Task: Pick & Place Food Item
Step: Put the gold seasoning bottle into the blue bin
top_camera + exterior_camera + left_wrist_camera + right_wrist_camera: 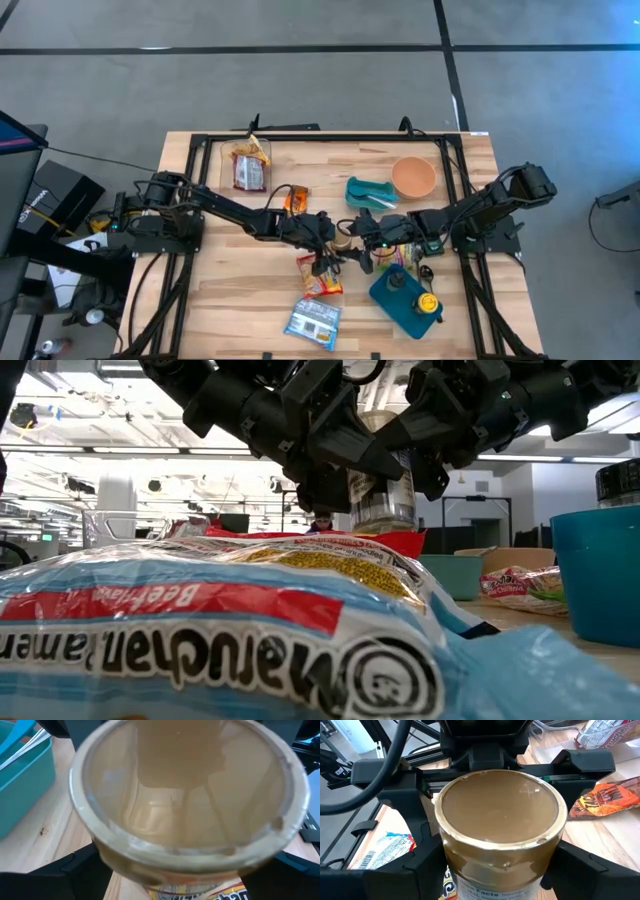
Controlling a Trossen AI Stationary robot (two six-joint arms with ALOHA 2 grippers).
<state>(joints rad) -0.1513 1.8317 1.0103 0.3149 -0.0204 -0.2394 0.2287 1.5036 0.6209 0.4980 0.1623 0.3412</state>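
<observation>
Left gripper (330, 240): fingers spread wide beside the jar, no grip that you can see.
Jar (500, 827): mid-table, lifted off the wood, between both grippers, upright.
Right gripper (362, 238): fingers pressed on the jar's sides, carrying it.
Your move: back the left arm straight off, keep the jar level.
Risk: clipping the snack bag (320, 276) below.

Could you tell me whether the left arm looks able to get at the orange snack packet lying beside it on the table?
Probably yes: the orange snack packet lies uncovered right beside the left arm, but the left gripper sits at the jar that the right gripper holds, so it must back away first.
</observation>
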